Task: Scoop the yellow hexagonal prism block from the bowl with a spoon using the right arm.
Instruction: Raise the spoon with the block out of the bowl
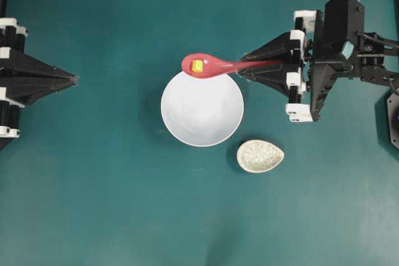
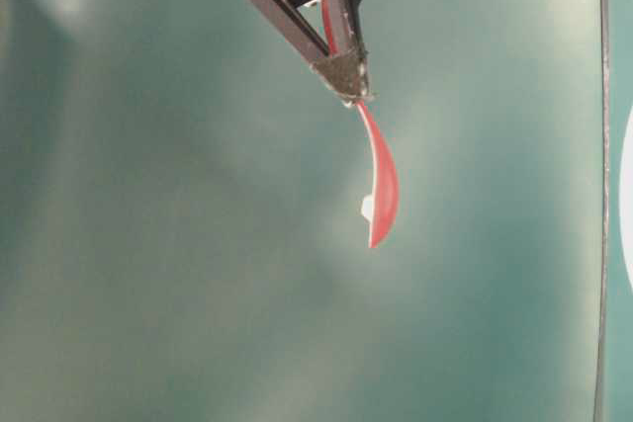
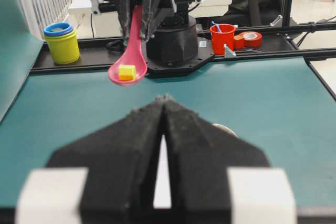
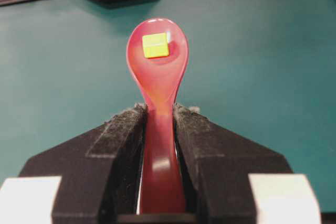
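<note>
Overhead view, left to right: the left gripper (image 1: 73,80) rests at the left edge with its jaws pressed together and nothing between them. At centre lies the white bowl (image 1: 202,109), its upper rim overlapped by the scoop of the pink-red spoon (image 1: 215,65), which carries the yellow hexagonal prism block (image 1: 197,65). Right of centre, the right gripper (image 1: 244,64) clamps the spoon's handle between partly closed jaws; a small speckled dish (image 1: 260,156) sits at lower right of the bowl.
</note>
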`<state>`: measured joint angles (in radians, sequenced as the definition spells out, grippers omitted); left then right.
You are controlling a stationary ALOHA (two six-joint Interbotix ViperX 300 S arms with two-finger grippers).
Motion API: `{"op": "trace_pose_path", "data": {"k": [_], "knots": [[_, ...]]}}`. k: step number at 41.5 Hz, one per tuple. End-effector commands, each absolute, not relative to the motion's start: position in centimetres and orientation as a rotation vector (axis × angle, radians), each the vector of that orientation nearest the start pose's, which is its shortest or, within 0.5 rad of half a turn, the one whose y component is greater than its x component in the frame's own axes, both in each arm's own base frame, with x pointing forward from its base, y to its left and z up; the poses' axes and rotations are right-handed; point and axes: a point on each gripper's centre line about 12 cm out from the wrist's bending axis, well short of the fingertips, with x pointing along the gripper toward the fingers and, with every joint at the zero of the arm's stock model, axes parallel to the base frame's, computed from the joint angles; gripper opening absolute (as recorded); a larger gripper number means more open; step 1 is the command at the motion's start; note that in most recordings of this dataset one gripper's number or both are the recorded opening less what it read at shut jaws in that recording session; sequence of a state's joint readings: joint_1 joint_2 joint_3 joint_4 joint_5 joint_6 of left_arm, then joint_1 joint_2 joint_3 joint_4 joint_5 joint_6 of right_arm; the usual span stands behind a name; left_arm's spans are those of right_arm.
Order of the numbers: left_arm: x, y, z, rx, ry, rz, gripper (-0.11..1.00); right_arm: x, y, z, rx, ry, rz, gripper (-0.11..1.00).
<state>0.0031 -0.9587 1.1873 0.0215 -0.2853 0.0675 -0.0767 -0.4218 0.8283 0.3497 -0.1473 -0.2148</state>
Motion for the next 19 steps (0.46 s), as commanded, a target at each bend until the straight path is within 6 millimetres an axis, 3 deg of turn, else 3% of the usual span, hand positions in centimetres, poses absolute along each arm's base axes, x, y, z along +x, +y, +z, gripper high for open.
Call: {"op": "trace_pose_path", "data": {"k": [1,19], "knots": [[20.06,-0.02,29.04,0.093,-0.069,-0.001,-0.01,31.9,-3.05,28.7,0.131,0.217,-0.144,0.24],[20.06,-0.02,28.94,0.091,-0.064,-0.001,-0.01,31.97,-3.11,29.02,0.13,0.192,-0.149,0.24]]}}
